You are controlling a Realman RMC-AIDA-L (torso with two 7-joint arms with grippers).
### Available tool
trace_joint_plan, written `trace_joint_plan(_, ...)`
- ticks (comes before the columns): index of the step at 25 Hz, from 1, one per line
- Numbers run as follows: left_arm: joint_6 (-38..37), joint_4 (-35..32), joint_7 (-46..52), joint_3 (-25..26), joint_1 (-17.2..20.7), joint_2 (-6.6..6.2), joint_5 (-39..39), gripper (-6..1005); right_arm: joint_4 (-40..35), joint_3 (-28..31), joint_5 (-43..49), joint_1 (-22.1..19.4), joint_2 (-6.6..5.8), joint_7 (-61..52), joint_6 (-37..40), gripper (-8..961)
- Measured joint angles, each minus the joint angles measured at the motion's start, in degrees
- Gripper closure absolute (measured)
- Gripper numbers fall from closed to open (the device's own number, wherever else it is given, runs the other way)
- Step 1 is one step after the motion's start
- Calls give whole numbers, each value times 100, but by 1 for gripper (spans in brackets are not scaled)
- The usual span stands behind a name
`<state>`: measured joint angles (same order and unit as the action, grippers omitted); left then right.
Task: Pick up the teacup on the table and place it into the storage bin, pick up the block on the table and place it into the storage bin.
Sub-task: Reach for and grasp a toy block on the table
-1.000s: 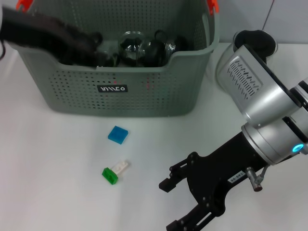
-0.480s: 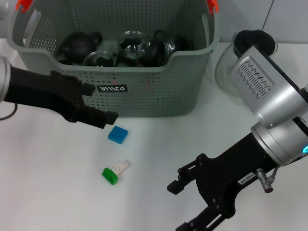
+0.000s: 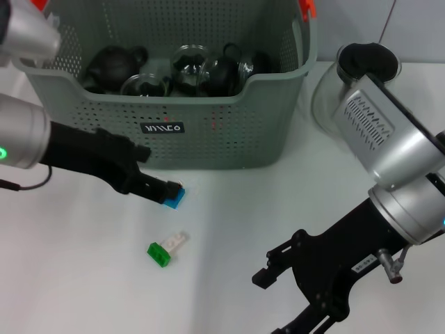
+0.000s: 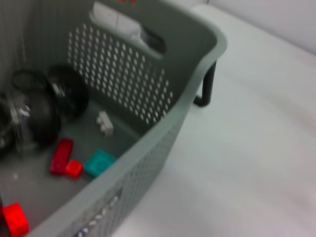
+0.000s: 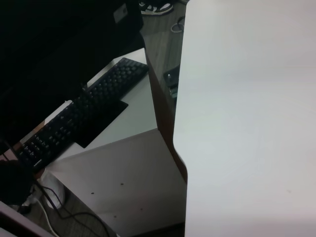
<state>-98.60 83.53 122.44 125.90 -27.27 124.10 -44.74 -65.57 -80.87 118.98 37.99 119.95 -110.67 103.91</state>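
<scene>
My left fingers point(image 3: 167, 189), parted, were coming down toward the blue block point(image 3: 176, 198) lying just before the storage bin point(image 3: 208, 132) on the bench point(image 3: 83, 264); an off-centre closure risked flicking it away. My right fingers point(image 3: 278, 306), spread, idled near the bench's front edge.

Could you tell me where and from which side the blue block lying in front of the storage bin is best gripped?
A hedged judgement: the blue block lies flat on the table, so pinch two opposite side edges from above. The left gripper is still well above the table, nearing the block; the storage bin wall behind leaves little room from the far side.
</scene>
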Motion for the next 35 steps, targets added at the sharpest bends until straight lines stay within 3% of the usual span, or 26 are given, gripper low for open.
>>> trace_joint_plan(12,843,-646,300,-777,-114,27,391,36,-66,91,-6,42,-9,160,235,71)
trace_joint_plan(22,1237,-931,584,-834,-228,7,629,35,-264,516,42,76,-53,189,517,71)
trace_joint_plan(35,1332,-1424,2043,-901,-672,-4,1143,36,-692,777,206,213,-125,132,977,70)
